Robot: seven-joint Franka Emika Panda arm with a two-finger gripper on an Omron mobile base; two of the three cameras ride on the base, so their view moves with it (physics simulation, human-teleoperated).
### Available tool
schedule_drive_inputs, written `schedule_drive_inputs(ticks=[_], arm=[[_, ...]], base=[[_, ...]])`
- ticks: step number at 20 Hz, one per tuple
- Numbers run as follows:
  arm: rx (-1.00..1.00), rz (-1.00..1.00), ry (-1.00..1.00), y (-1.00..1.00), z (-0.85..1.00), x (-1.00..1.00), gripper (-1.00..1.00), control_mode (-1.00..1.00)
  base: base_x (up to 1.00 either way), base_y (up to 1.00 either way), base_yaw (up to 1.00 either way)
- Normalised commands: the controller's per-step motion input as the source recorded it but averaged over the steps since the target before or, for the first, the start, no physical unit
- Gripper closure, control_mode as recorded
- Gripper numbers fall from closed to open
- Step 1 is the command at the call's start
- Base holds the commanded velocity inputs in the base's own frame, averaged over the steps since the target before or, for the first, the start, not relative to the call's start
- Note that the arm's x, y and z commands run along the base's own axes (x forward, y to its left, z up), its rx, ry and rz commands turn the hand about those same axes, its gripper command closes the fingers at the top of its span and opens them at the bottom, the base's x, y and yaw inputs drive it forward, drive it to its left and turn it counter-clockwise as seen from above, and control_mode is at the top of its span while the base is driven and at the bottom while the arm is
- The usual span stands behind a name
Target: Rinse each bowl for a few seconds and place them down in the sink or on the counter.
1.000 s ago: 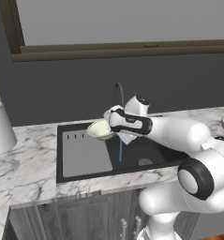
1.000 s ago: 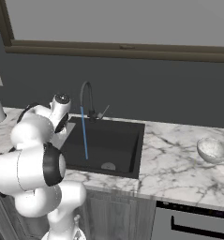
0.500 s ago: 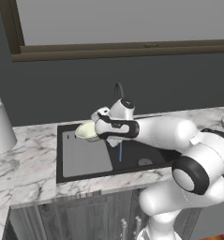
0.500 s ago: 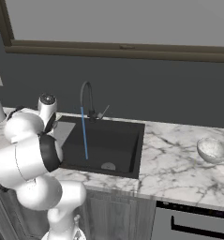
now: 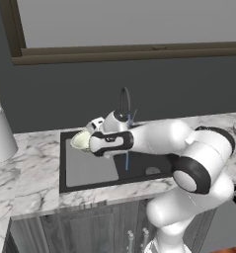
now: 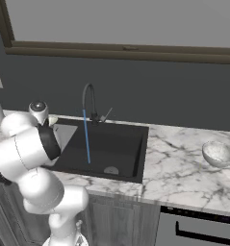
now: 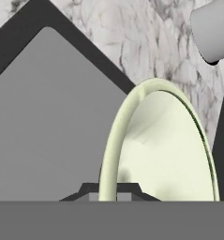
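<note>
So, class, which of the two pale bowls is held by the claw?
The pale greenish round bowl over the grey drainboard, not the off-white bowl on the marble counter.

I swing my gripper [image 5: 88,143] and its bowl [image 5: 81,140] left, off the water stream [image 5: 127,160], over the drainboard [image 5: 90,169].

Sink [image 5: 90,170] recessed in counter [image 5: 25,185], centre-left of the left base view; drainboard panel [image 5: 87,168] in its left half. Faucet [image 5: 125,101] behind basin, water stream [image 5: 127,160] falling right of panel. Held bowl [image 5: 81,140] above sink's upper left corner. Cylinder [image 5: 1,133] at far left on counter. Second bowl [image 6: 219,153] on counter, right of sink, right base view.
</note>
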Motion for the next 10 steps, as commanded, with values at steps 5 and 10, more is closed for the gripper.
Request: schedule_drive_inputs(ticks=[5,10], arm=[[0.0,-0.06,0.0,0.13,-0.23,0.13,1.0,-1.0],[0.0,-0.07,0.0,0.12,-0.22,0.11,1.0,-1.0]], base=[[0.0,0.0,0.0],[0.0,0.0,0.0]])
